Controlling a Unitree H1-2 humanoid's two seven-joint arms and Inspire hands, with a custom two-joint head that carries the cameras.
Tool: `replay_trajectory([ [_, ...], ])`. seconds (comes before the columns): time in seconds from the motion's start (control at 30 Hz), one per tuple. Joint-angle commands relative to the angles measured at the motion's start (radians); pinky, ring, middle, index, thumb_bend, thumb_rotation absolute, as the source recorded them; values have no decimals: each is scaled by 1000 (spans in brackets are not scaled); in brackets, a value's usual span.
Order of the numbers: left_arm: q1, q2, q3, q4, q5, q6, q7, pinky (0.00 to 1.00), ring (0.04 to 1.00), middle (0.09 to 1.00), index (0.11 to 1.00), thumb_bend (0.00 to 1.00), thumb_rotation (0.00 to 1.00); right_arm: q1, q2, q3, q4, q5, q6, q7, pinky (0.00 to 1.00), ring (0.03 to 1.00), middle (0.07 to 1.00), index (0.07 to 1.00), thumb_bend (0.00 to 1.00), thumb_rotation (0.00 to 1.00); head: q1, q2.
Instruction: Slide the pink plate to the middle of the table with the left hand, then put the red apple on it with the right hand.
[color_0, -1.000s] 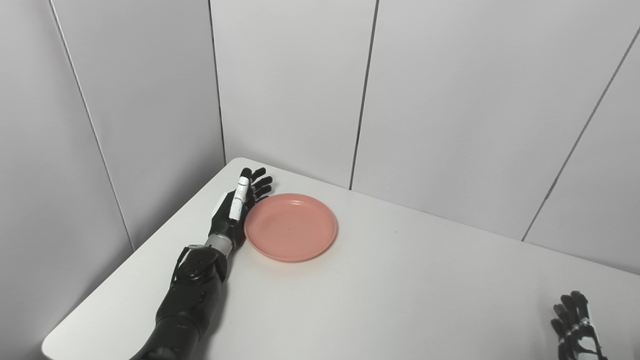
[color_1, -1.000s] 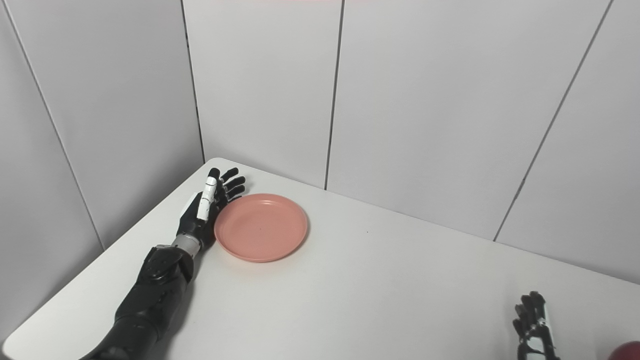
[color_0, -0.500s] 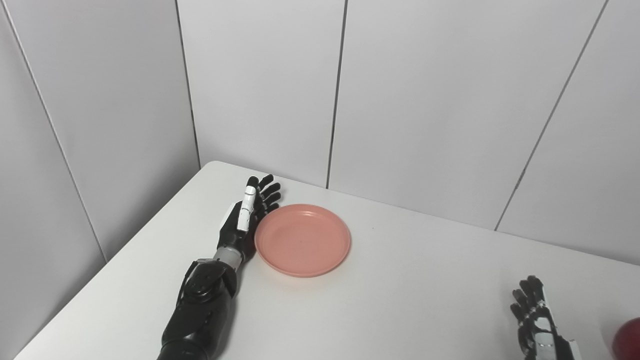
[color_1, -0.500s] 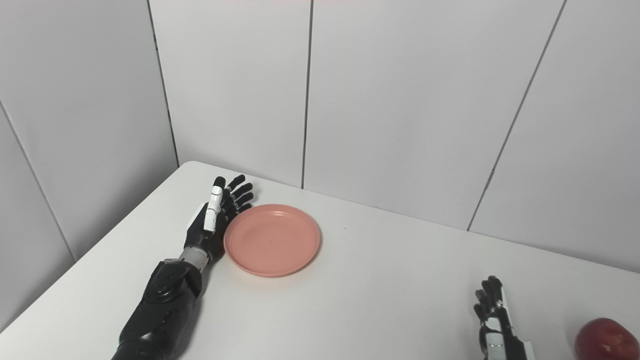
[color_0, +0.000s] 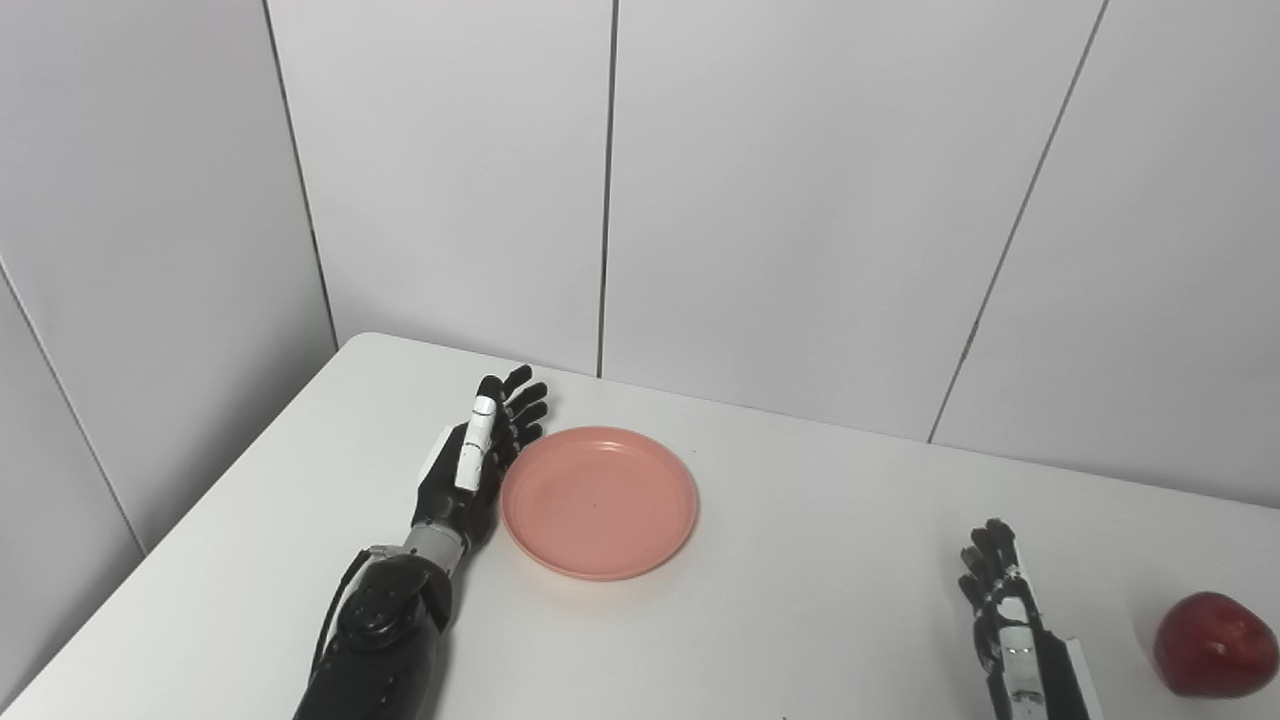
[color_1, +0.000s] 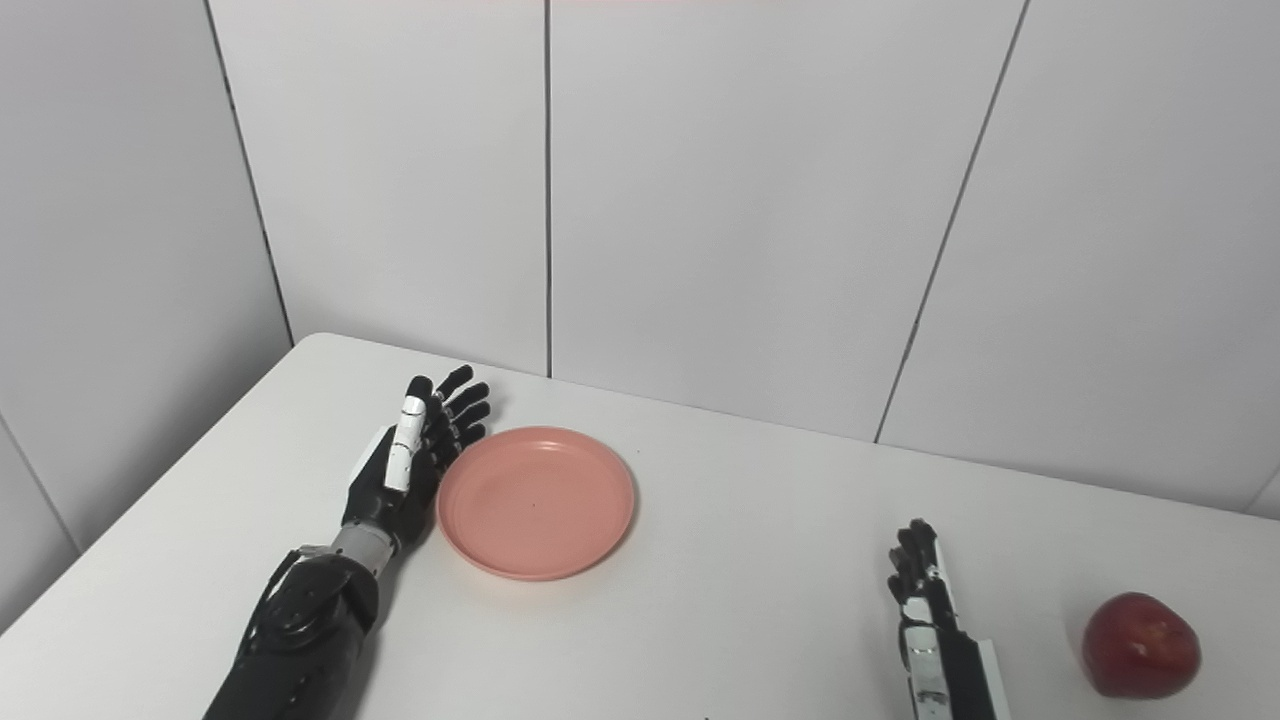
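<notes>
The left hand (color_0: 478, 468) stood on edge at the plate's nine o'clock side, fingers straight and a little spread, gripping nothing, its palm flat against the rim of the pink plate (color_0: 598, 502). Compared with a second before, the whole view had swung to the right, so most of the apparent shift was the head turning, not the things moving. Even so, hand and plate had kept their contact, and the plate seemed to me to sit slightly further from the bench's far left corner than it had; I would not swear to how much. The bench (color_0: 800, 560) stretched bare from the plate's three o'clock side toward the right.

Further right, the right hand (color_0: 1000, 610) rested low near the front edge, fingers extended and close together, holding nothing. At its three o'clock, well apart from it, the red apple (color_0: 1214, 645) had come fully into sight, standing on the bench near the right edge.

I judged the slide only begun: the plate was left of centre, so the push had to carry on toward three o'clock before the apple's turn.
</notes>
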Motion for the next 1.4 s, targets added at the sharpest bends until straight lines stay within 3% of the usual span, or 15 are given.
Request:
replay_trajectory([
  [0.0, -21, 1, -11, -36, 8, 3, -4, 950, 932, 911, 899, 742, 1000, -31, 5, -3, -35, -2, -26, -8, 1000, 983, 985, 994, 655, 992, 0, 1],
  [0.43, 1, -5, -52, -4, 45, 5, -18, 949, 935, 920, 915, 722, 1000, -30, 10, -2, -54, -8, -11, -13, 1000, 982, 984, 996, 655, 1000, -8, 15],
  [0.93, 20, -20, -113, -12, 49, -16, -85, 957, 941, 934, 922, 725, 1000, -35, 48, 17, -77, -48, 24, -48, 1000, 974, 972, 979, 666, 983, -152, 26],
  [1.37, 50, -52, -181, -39, 47, -9, -161, 946, 931, 911, 905, 743, 1000, -52, 72, 23, -60, -78, 16, -81, 976, 943, 965, 967, 668, 973, -203, 32],
])
